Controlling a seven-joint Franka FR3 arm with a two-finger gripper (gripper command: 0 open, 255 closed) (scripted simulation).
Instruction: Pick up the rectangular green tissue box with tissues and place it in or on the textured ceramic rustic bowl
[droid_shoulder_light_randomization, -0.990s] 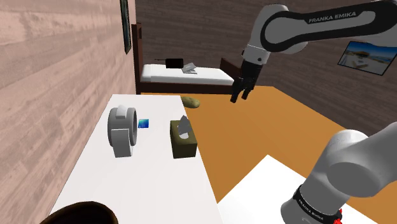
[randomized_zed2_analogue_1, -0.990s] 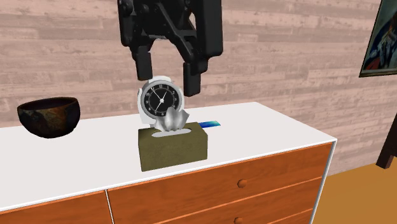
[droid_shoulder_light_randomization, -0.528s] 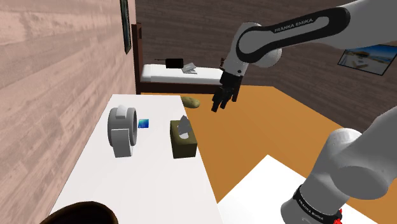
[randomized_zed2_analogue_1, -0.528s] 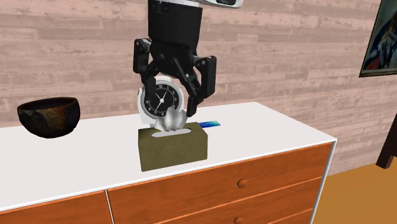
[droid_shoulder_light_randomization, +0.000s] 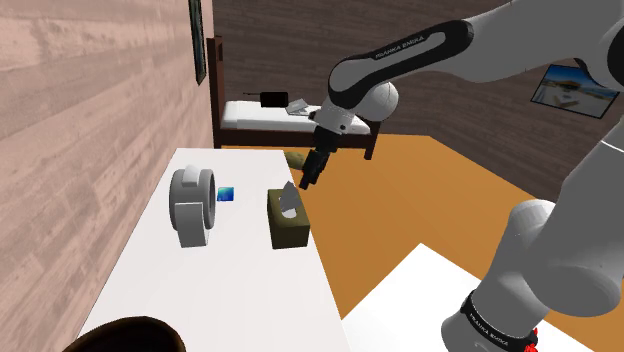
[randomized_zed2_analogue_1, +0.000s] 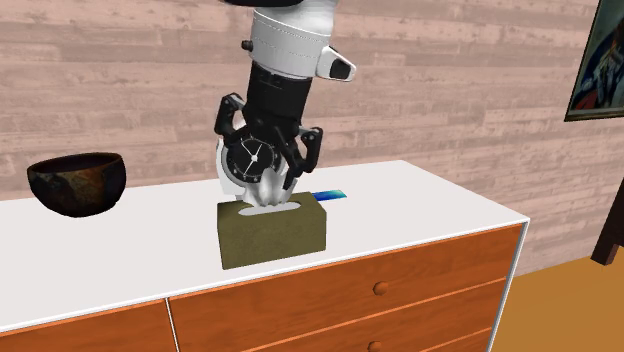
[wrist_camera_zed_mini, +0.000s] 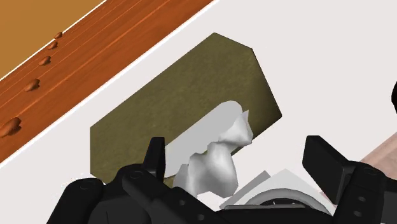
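The olive-green tissue box (droid_shoulder_light_randomization: 288, 222) (randomized_zed2_analogue_1: 272, 235) (wrist_camera_zed_mini: 184, 102) lies on the white dresser top (droid_shoulder_light_randomization: 230, 290), a white tissue (wrist_camera_zed_mini: 219, 162) poking out of its slot. My gripper (droid_shoulder_light_randomization: 308, 180) (randomized_zed2_analogue_1: 266, 188) (wrist_camera_zed_mini: 240, 159) hangs open just above the box, its two black fingers standing apart on either side of the tissue without touching the box. The dark rustic bowl (randomized_zed2_analogue_1: 76, 182) (droid_shoulder_light_randomization: 120, 335) sits far from the box, at the second exterior view's left end of the dresser.
A white clock (droid_shoulder_light_randomization: 192, 205) (randomized_zed2_analogue_1: 250, 155) stands close behind the box by the wooden wall. A small blue card (droid_shoulder_light_randomization: 227, 194) (randomized_zed2_analogue_1: 330, 195) lies beside it. The dresser's front edge and drawers (randomized_zed2_analogue_1: 380, 288) are near the box. A bed (droid_shoulder_light_randomization: 290, 118) stands beyond.
The arm has swung over and down: the gripper dropped from high beside the dresser to just above the tissue box, staying open. Box, clock and bowl have not moved.
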